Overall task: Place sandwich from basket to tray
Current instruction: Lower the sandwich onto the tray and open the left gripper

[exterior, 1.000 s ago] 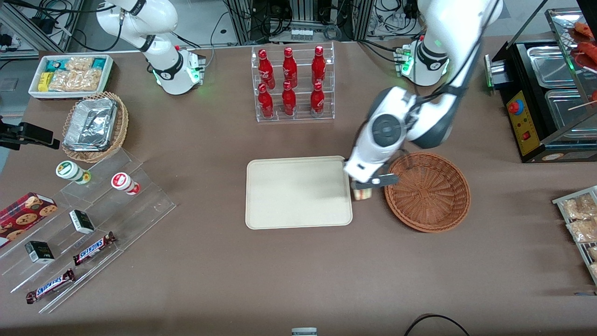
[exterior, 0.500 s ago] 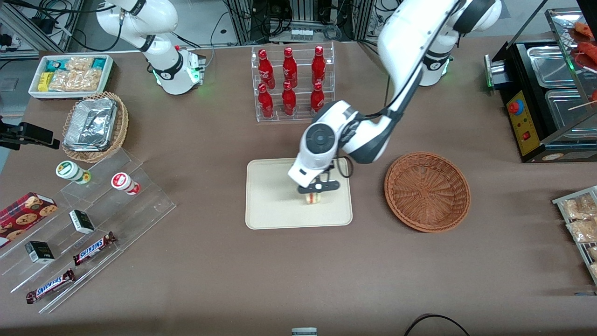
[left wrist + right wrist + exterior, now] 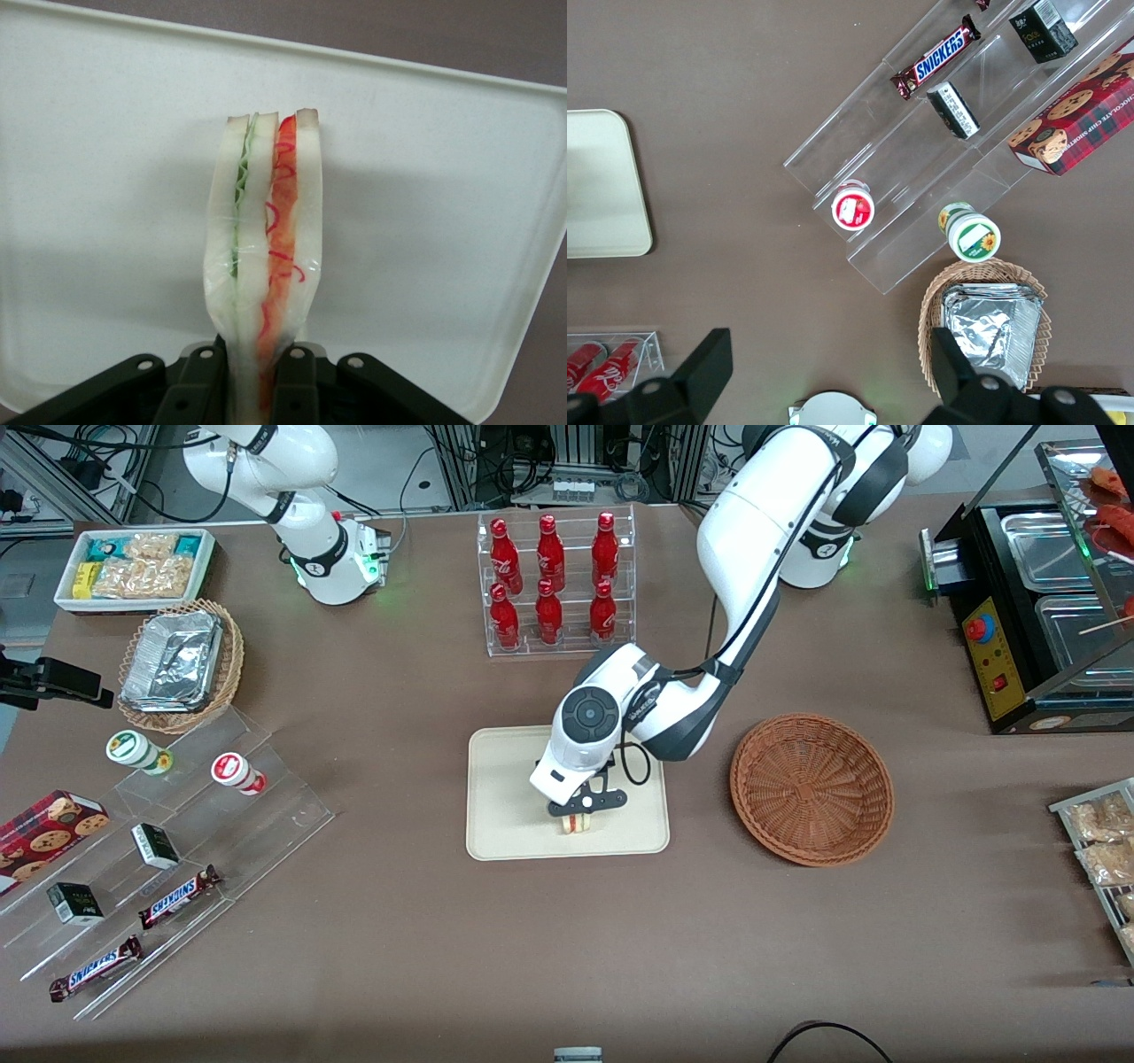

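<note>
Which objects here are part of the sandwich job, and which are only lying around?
Belong to the job:
- triangular wrapped sandwich, held by the gripper over the tray
- flat cream rectangular tray
- round reddish-brown wicker basket, now without the sandwich

Just lying about:
- red bottles in a clear rack
- Snickers bars
- foil containers

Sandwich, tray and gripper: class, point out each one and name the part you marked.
sandwich point(image 3: 266, 230), left wrist view, filling edge.
tray point(image 3: 505, 797), front view, bare floor.
gripper point(image 3: 580, 808), front view, between fingertips, above the tray, shut on the sandwich.

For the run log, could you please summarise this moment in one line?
left gripper: shut on wrapped triangular sandwich | over cream rectangular plastic tray | round reddish-brown wicker basket: empty
</note>
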